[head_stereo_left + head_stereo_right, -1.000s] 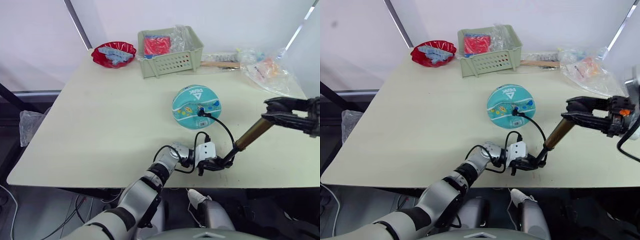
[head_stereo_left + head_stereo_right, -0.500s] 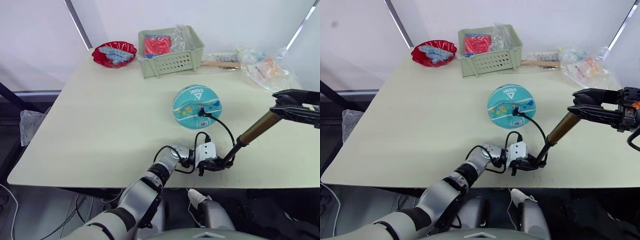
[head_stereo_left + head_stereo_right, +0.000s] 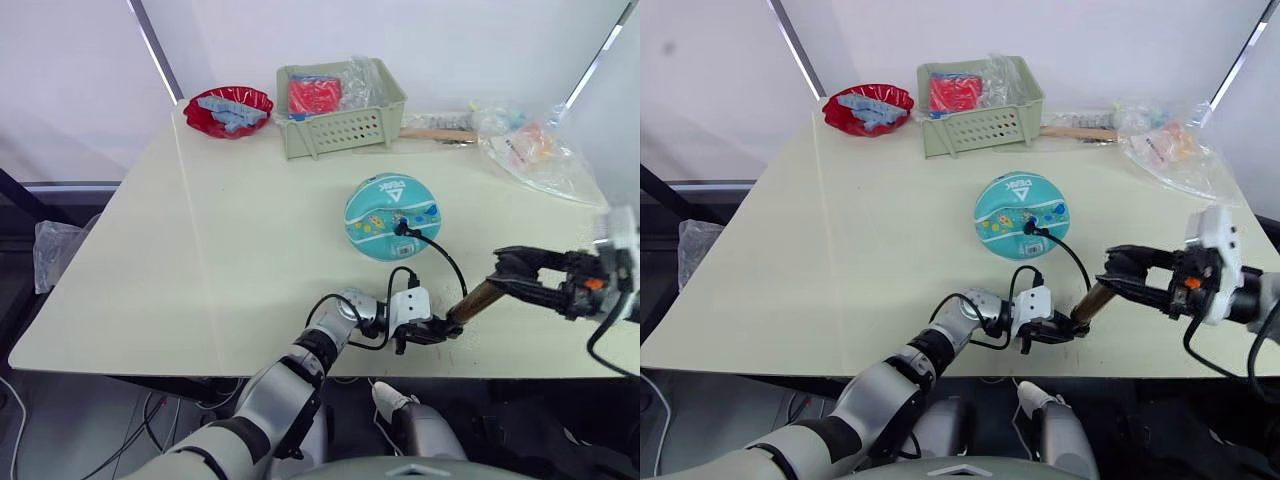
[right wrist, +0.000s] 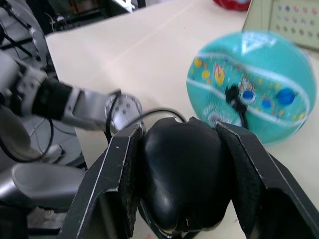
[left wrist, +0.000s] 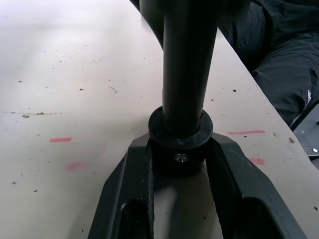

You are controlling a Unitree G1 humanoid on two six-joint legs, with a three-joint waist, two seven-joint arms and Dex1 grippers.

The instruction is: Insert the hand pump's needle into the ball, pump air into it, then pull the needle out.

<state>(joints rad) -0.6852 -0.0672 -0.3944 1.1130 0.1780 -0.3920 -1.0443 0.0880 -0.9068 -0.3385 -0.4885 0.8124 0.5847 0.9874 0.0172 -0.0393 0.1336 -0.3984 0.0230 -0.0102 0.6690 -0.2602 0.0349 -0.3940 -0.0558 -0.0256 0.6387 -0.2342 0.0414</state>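
Note:
The teal ball (image 3: 392, 215) rests mid-table, cartoon prints facing me. A thin black hose (image 3: 445, 260) loops from the ball's valve down to the hand pump (image 3: 476, 299), which lies tilted at the table's near edge. The hose's black fitting (image 4: 233, 94) sits against the ball; the needle itself is hidden inside it. My left gripper (image 5: 180, 147) is shut on the pump's black base (image 5: 182, 158). Over to the right, my right gripper (image 3: 512, 272) is shut on the black T-handle (image 4: 182, 174), close to the short brass cylinder.
A green basket (image 3: 340, 105) with red packets and a red bowl (image 3: 228, 105) stand at the back. Clear plastic bags (image 3: 535, 150) and a wooden stick (image 3: 440, 130) lie at the back right. The table's near edge (image 3: 250, 368) runs just below the pump.
My right gripper has pushed the handle down and in toward the base, so less of the pump's length shows. The left gripper and the ball have stayed put.

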